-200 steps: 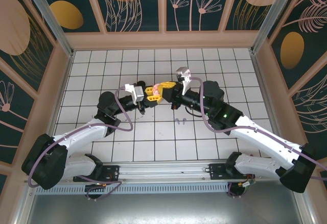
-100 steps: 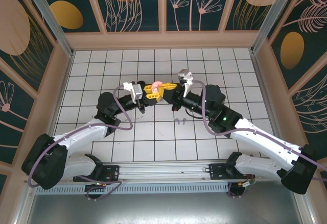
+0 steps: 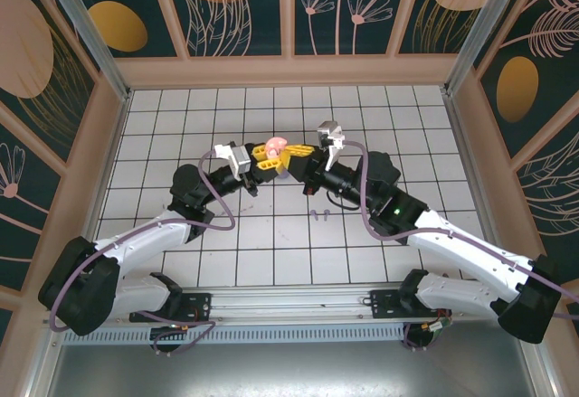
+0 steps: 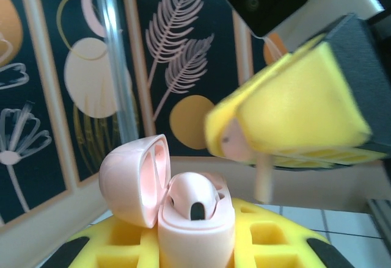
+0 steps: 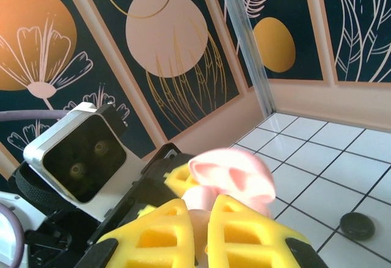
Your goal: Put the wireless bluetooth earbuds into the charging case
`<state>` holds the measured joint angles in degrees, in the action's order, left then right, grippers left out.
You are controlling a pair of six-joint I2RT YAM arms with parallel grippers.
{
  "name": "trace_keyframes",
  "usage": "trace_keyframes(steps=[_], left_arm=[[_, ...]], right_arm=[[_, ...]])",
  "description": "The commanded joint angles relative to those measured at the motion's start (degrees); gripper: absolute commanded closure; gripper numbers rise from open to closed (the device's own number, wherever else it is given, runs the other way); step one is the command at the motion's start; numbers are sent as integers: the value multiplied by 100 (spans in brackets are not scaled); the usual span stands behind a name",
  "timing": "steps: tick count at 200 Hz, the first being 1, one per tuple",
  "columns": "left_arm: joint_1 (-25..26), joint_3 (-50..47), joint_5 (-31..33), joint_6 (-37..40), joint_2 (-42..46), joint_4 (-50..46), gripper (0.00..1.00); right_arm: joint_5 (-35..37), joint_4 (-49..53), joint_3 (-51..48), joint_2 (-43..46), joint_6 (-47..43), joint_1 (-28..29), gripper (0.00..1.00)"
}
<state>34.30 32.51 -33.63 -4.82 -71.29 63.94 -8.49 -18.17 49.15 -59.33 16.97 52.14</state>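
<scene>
My left gripper is shut on an open pale pink charging case, held upright above the floor. Its lid is swung back to the left, and one pink earbud sits in the body. My right gripper is shut on a second pale pink earbud, whose stem hangs just above and to the right of the case. From above, the two grippers meet at the case: left gripper, right gripper. A lavender pair of earbuds lies on the tiles below.
A small black round object lies on the white tiles to the right of the right gripper. The tiled floor is walled by patterned panels on three sides. The left wrist's camera housing sits close in front of the right gripper.
The left gripper has lifted a little toward the back wall with the case. The right gripper has stayed near the case.
</scene>
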Motion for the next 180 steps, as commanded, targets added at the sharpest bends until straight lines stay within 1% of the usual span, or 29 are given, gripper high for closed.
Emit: trace_keyframes(steps=[1,34,106,180], left_arm=[[13,-90,623,334,134,308,100],[14,-111,695,444,100,287,100],[7,-114,560,464,189,142,100],[14,-153,511,493,239,75,100]], right_arm=[[90,-634,-60,184,246,81,95],[190,-1144,-34,64,324,95,95],[590,-1567,113,-477,225,118,95],[612,-1654,226,-721,186,121,95]])
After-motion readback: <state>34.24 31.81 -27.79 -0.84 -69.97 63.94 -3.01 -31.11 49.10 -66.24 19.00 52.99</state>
